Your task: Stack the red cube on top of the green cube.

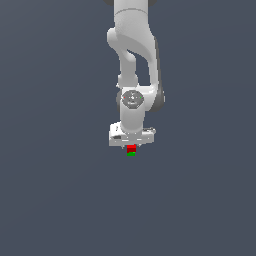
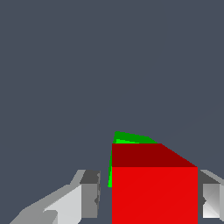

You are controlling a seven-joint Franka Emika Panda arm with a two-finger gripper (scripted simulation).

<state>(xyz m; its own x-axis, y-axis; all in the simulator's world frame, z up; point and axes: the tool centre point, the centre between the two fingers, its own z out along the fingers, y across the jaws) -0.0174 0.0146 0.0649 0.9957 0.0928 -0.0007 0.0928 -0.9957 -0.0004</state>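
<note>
One small bright red cube sits on one small bright green cube, between the white gripper's spread, non-touching fingers.

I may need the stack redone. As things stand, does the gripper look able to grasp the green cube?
Probably not directly: the red cube sits on the green cube, between the gripper fingers, covering most of it.

Objects counted in the scene

One red cube and one green cube are seen, two cubes in total; one white gripper with two fingers is counted.
</note>
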